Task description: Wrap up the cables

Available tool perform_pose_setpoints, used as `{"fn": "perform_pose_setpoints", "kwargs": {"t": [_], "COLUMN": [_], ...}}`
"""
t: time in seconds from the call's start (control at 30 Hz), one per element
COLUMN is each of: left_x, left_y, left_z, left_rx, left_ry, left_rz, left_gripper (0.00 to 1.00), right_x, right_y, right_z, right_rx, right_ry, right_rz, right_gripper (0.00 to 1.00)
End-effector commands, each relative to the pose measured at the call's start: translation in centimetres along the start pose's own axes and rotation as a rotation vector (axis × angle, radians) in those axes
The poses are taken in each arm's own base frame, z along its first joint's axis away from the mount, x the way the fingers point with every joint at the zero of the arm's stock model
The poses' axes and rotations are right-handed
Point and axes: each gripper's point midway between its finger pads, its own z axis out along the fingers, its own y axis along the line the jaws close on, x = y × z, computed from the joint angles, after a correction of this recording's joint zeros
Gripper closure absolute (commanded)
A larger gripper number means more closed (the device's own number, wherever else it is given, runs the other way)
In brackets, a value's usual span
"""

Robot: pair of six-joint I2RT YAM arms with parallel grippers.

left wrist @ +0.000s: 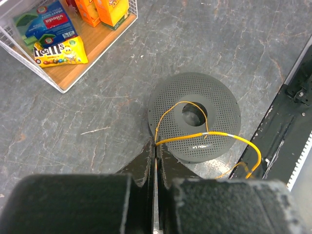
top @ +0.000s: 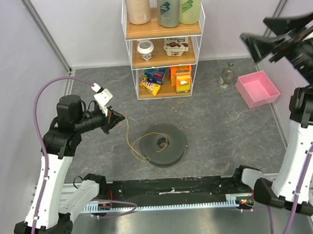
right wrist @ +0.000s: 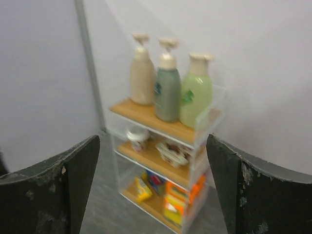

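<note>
Pinching the yellow wire point(left wrist: 180, 138), the left claw point(left wrist: 156, 148) hangs near the spool point(left wrist: 222, 102); right claw point(right wrist: 152, 141) gapes wide.

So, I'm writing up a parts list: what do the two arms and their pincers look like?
The left arm and right arm have white shells, black joints and bases, each trailed by a purple hose. The left pincer and right pincer are black, with scuffed, tapering fingers.

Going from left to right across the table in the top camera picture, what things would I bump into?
left gripper → dark grey spool → clear bottle → pink tray. The yellow cable and the shelf overlap the spool sideways, so they are left out.
</note>
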Motion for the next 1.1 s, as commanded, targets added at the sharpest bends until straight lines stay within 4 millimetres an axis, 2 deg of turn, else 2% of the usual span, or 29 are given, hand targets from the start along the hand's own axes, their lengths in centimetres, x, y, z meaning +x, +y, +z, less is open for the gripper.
{"fn": "perform_pose_setpoints", "kwargs": {"t": [0.0, 0.1, 0.13, 0.17, 0.2, 0.33, 0.43, 0.5, 0.67, 0.77, 0.87, 0.97, 1.07], "left_x": [-2.5, -2.4, -2.4, -2.3, -2.3, -2.5, -3.1, -3.3, -3.5, -3.3, -3.7, -3.8, -3.7], "left_y": [0.4, 0.6, 0.5, 0.6, 0.7, 1.2, 2.8, 3.8, 5.5, 8.0, 9.5, 10.3, 10.3], "left_z": [-0.8, -0.7, -0.7, -0.5, -0.4, -0.2, -0.1, 0.1, 1.1, 1.7, 2.6, 2.8, 2.0], "left_rx": [-0.039, -0.044, -0.044, -0.042, -0.043, -0.062, -0.142, -0.182, -0.228, -0.322, -0.338, -0.335, -0.291], "left_ry": [-0.062, -0.062, -0.063, -0.061, -0.060, -0.070, -0.071, -0.067, -0.060, -0.047, -0.051, -0.049, -0.072], "left_rz": [0.029, 0.033, 0.028, 0.023, 0.016, -0.008, -0.040, -0.065, -0.100, -0.148, -0.203, -0.250, -0.268], "left_gripper": [0.98, 0.98, 0.98, 0.98, 0.98, 0.98, 0.98, 0.99, 0.98, 0.98, 0.98, 0.98, 0.98], "right_x": [23.6, 31.5, 32.8, 33.6, 36.0, 40.5, 43.5, 45.0, 45.9, 45.8, 46.0, 46.2, 45.9], "right_y": [-9.1, -5.5, -4.2, -4.1, -1.9, 0.9, 3.4, 5.4, 7.0, 7.7, 8.3, 9.1, 10.1], "right_z": [-6.6, -11.1, -11.7, -12.4, -12.8, -13.8, -14.3, -14.1, -11.8, -9.6, -7.6, -5.6, -3.8], "right_rx": [0.117, -0.091, -0.128, -0.113, -0.189, -0.260, -0.351, -0.426, -0.517, -0.554, -0.563, -0.578, -0.583], "right_ry": [0.734, 0.973, 0.996, 1.029, 1.084, 1.183, 1.211, 1.184, 1.103, 1.088, 1.069, 1.009, 0.929], "right_rz": [-0.075, -0.137, -0.188, -0.257, -0.292, -0.331, -0.330, -0.389, -0.496, -0.482, -0.433, -0.412, -0.374], "right_gripper": [0.02, 0.02, 0.02, 0.02, 0.03, 0.07, 0.13, 0.17, 0.20, 0.23, 0.26, 0.29, 0.28]}}
